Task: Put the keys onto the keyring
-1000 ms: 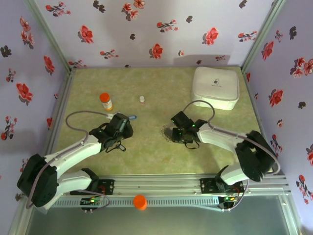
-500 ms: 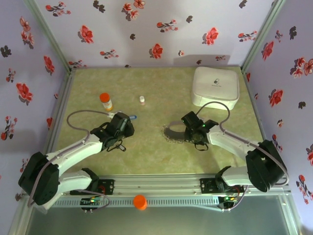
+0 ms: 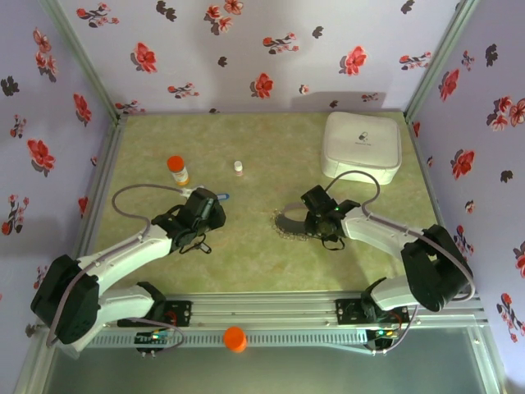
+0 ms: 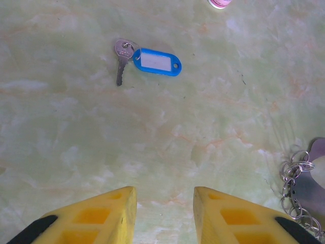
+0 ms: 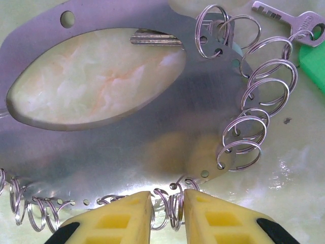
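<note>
**Desk:** Where does the keyring (image 3: 287,223) lie?

**Photographer:** Flat on the green marbled table (image 3: 246,263), slightly toward 3 o'clock from its centre. From overhead it sits at 9 o'clock of the right arm's wrist. Up close it is a thin grey metal loop around an oval opening, with small split rings strung along its rim.

**Desk:** And the right fingers (image 5: 144,203)?

**Photographer:** Narrow, set at the loop's near rim at 6 o'clock in the right wrist view, with a couple of split rings between the tips. I cannot tell whether they actually pinch those rings.

**Desk:** The keys?

**Photographer:** The green key (image 5: 292,19) lies at 1 o'clock in that same view, just beside the upper rings. A key blade (image 5: 152,38) pokes out from under the loop's far rim at 12 o'clock, its head hidden. The blue key (image 4: 152,61) lies alone on the table, well apart from the keyring, at 11 o'clock ahead of the left fingers (image 4: 129,203).

**Desk:** What are those holding?

**Photographer:** Nothing. They stand moderately wide, with bare table between them. The keyring's rim and rings show at 4 o'clock in the left wrist view.

**Desk:** Anything else on the table?

**Photographer:** A white rounded-square box (image 3: 362,146) at 1 o'clock, an orange-capped bottle (image 3: 177,170) at 10 o'clock, and a small white vial (image 3: 239,167) between them, near 12 o'clock.
</note>
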Action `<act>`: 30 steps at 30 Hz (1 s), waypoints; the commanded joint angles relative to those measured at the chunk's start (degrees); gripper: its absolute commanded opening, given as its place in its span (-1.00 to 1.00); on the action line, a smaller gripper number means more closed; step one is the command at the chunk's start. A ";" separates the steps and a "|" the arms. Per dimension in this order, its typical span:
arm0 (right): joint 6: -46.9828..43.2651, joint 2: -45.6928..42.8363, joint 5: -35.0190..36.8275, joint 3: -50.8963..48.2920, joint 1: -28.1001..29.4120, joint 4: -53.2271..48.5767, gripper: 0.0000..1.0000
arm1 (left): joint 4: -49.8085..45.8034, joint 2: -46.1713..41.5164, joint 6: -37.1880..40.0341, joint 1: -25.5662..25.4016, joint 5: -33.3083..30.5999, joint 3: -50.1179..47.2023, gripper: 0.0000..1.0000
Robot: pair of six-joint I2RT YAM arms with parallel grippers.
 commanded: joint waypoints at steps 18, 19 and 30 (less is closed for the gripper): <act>-0.45 1.99 0.96 0.06 -0.31 -2.46 -0.97 | 0.45 -0.48 0.07 -0.29 -0.54 1.15 -0.31; -0.73 1.83 1.10 0.11 -0.33 -2.73 -1.00 | 0.38 -0.56 0.07 -0.29 -0.54 1.23 -0.31; -18.19 -7.00 0.62 2.98 4.78 0.71 -1.00 | 2.32 -3.88 1.93 -0.29 -6.28 0.03 -0.33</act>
